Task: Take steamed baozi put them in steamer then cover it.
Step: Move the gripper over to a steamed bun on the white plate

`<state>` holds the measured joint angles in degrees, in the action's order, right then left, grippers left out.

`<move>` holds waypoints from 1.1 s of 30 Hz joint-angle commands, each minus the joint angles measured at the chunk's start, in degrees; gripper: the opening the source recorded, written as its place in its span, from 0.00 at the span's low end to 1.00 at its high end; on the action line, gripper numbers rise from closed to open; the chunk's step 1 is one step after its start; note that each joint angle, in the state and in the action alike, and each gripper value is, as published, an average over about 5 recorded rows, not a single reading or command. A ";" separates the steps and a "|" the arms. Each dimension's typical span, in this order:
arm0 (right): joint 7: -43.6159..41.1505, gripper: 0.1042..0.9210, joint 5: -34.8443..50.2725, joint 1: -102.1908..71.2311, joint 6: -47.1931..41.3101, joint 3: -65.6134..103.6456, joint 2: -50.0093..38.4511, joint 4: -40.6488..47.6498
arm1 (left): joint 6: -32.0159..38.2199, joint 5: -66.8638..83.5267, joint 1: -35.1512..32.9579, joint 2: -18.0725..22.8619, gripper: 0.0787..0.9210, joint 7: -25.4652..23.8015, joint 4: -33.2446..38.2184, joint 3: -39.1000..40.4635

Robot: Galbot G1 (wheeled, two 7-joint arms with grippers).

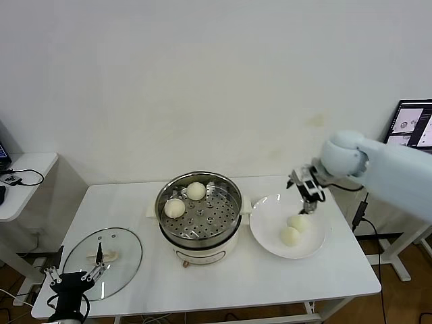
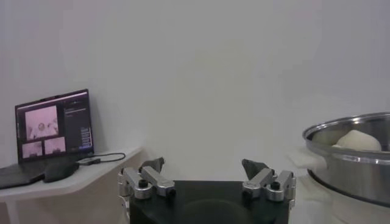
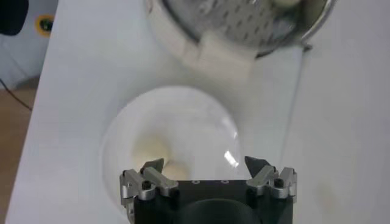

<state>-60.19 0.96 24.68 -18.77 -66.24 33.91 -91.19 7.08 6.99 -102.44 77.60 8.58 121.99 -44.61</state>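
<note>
1. Centrally on the white table [image 1: 223, 283]: the steamer [image 1: 199, 210], a shiny steel pot with a perforated tray, seated on a cream-white base, uncovered.
2. Inside it, against the far-left part of the tray: two steamed baozi, one at the back [image 1: 196, 191] and one on the left [image 1: 175, 208], close together but not touching.
3. Just right of the steamer: a white plate [image 1: 270, 239], its rim near the pot's side handle, carrying the other two baozi [image 1: 290, 235], side by side, apparently touching.
4. Above the far edge of that plate: the right gripper [image 1: 309, 202], pointing down, fingers spread wide, nothing between them, well above the buns without a visible touch.
5. Seen from the right wrist: fingertips [image 3: 152, 165] apart over the plate [image 3: 201, 115], a pale bun [image 3: 152, 150] showing beside one tip, steamer's rim and handle [image 3: 225, 52] beyond.
6. Flat on the table's front-left corner, well apart from the pot: the cover [image 1: 102, 253], clear glass with a metal rim and a cream oblong handle.
7. Well above that same corner, over the cover's near edge: the left gripper [image 1: 74, 273], fingers spread, holding nothing.
8. From the left wrist: open fingertips [image 2: 153, 164], the steamer's steel wall [image 2: 353, 164] to one side with a bun [image 2: 359, 140] peeking over the rim, a laptop [image 2: 52, 131] on a side table farther off.
</note>
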 commanded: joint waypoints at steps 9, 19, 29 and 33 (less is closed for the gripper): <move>1.61 0.88 -8.73 -22.79 1.96 12.76 -1.19 5.44 | -0.26 -0.42 0.01 0.23 0.88 -0.07 -0.58 -0.02; 3.41 0.88 -9.22 -25.85 2.69 14.34 3.97 10.07 | -0.22 -0.31 0.09 0.23 0.88 -0.09 -0.94 -0.44; 4.48 0.88 -9.96 -26.19 3.17 14.71 7.88 13.98 | -0.14 -0.06 0.40 0.13 0.88 -0.07 -1.82 -1.03; 4.98 0.88 -10.63 -26.43 3.31 14.94 8.86 15.38 | -0.13 -0.02 0.58 0.16 0.88 -0.08 -2.05 -1.00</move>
<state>-55.96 -8.73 -0.10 -15.82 -52.29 40.07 -79.09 6.92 6.94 -101.93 77.78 8.52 120.07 -45.66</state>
